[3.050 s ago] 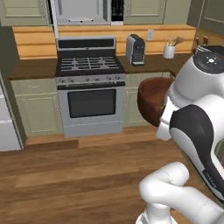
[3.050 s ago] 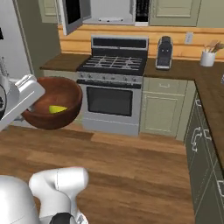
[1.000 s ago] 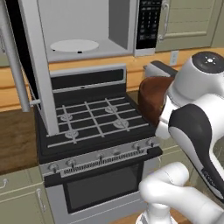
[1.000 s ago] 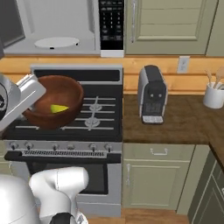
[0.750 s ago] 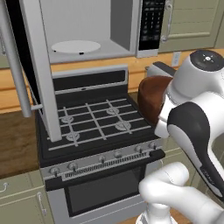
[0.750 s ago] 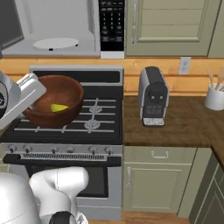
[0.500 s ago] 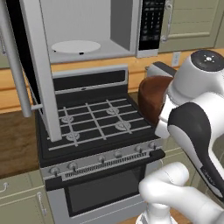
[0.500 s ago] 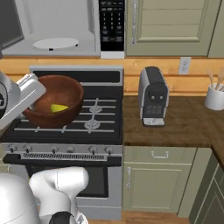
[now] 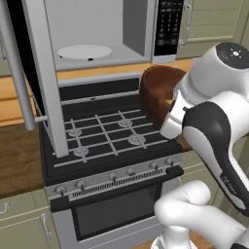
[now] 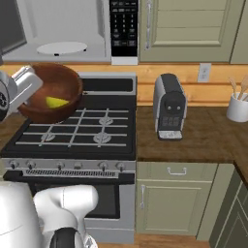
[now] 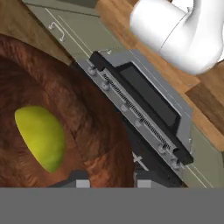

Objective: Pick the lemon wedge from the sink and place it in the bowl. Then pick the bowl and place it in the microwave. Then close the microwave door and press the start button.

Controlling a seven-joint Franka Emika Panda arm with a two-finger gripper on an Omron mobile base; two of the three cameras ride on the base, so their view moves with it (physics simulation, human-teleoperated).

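The dark reddish-brown bowl (image 10: 38, 97) hangs tilted above the stove's right burners, just below the open microwave (image 10: 68, 29). My gripper (image 11: 109, 181) is shut on the bowl's rim (image 11: 94, 118), one finger inside and one outside. The yellow lemon wedge (image 11: 40, 136) lies inside the bowl (image 9: 158, 92); in the right base view the wedge (image 10: 56, 102) rests on its floor. The microwave door (image 9: 44, 73) stands swung open to the left, and the white turntable (image 9: 83, 51) shows inside. The sink is out of view.
A black gas stove (image 10: 72, 131) sits under the bowl, with its knobs (image 9: 112, 177) along the front edge. A coffee machine (image 10: 169, 106) stands on the wooden counter to the right, and a utensil holder (image 10: 238, 106) stands further right. The black keypad (image 9: 168, 26) is right of the microwave cavity.
The base has driven up close to the stove, so the whole scene has grown. In the last second the bowl has risen and moved left toward the microwave opening.
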